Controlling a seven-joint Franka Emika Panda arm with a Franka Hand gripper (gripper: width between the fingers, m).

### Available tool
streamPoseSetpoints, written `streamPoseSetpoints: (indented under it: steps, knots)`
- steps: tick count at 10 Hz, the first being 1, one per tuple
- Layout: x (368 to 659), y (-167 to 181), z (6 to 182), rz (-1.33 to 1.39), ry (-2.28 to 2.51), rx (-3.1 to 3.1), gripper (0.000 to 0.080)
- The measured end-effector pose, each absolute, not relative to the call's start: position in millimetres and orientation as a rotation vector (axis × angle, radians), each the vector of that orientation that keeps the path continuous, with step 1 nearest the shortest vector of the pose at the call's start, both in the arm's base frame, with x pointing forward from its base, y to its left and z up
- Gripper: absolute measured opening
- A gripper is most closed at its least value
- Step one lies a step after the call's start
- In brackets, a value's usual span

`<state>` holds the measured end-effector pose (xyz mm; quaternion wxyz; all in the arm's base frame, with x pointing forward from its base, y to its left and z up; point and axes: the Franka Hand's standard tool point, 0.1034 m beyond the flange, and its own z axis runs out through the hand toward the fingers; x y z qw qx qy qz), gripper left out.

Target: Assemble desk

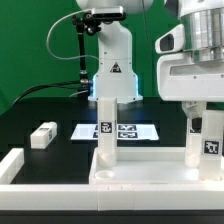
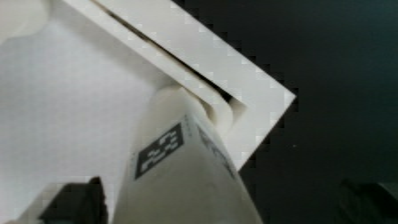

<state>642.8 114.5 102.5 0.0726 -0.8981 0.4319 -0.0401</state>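
Note:
The white desk tabletop lies flat at the front, and one square white leg stands upright on it at the exterior view's left. A second tagged leg stands at the tabletop's right corner, directly under my gripper. In the wrist view this leg rises from the rimmed tabletop corner between my dark fingers. My gripper straddles the leg with a gap showing on one side, so it looks open. A third leg lies loose on the black table.
The marker board lies flat behind the tabletop. The robot base stands at the back with cables. A long white border bar runs along the front at the exterior view's left.

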Motion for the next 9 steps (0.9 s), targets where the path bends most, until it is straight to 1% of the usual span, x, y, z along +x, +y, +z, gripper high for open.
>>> streamPoseSetpoints:
  steps: [2, 3, 4, 5, 6, 7, 8, 9]
  knots:
    - [643, 113, 102.0, -0.137, 1.104, -2.792, 0.0649]
    - [642, 104, 100.5, -0.16, 0.667, -2.984, 0.0649]
    - [643, 106, 101.4, -0.159, 0.627, -3.003, 0.0649]
    - [643, 106, 101.3, -0.156, 0.702, -2.981, 0.0649]
    - [643, 106, 101.2, -0.156, 0.699, -2.983, 0.0566]
    - [643, 107, 101.1, -0.151, 0.795, -2.954, 0.0383]
    - [643, 107, 101.0, -0.146, 0.895, -2.922, 0.0383]
    - [643, 107, 100.8, -0.141, 0.963, -2.898, 0.0289]
